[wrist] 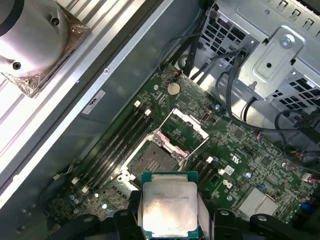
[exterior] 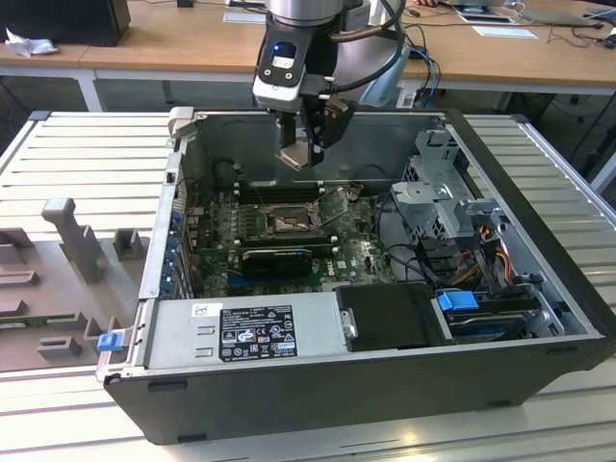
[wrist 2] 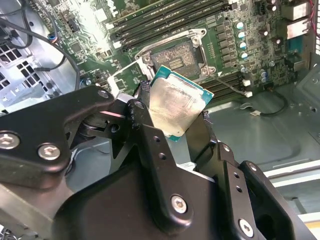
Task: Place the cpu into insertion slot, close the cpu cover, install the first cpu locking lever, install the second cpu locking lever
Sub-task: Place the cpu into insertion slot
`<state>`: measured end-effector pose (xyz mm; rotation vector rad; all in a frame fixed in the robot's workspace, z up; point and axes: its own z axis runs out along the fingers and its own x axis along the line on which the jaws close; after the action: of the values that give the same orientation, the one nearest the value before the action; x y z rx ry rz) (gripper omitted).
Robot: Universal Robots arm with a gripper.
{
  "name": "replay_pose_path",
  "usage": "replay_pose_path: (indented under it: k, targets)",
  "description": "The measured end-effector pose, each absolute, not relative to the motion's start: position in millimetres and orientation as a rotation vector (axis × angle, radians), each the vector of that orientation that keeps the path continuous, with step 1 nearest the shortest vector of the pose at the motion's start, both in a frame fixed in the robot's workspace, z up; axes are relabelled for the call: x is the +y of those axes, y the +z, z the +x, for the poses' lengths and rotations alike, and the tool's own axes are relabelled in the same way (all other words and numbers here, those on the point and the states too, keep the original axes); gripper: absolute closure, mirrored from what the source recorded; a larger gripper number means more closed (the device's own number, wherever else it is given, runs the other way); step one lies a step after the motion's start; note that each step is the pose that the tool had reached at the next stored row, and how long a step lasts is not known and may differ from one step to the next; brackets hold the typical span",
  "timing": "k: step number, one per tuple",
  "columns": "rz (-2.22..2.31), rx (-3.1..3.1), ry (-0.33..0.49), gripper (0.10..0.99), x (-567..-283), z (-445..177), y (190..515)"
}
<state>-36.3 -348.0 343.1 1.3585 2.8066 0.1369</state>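
In the exterior view, your gripper (exterior: 310,146) hangs over the open computer case (exterior: 385,395), clamped on the cpu (exterior: 300,157). The insertion slot (exterior: 289,221) lies below it, well apart. In the second wrist view the cpu (wrist 2: 177,105) sits tilted in the grip, with the insertion slot (wrist 2: 175,56) beyond. In the first wrist view the cpu cover (wrist: 182,125) stands raised beside the bare insertion slot (wrist: 157,156).

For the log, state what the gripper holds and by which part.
The gripper holds the cpu, clamped by two opposite edges, clear of the slot.
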Motion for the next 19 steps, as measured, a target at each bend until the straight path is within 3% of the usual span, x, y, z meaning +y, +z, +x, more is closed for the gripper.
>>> replay_pose_path:
  k: [19]
  targets:
    - [1.394, 2.788, 0.137, 0.557, -347.9, -38.8, 339.4]
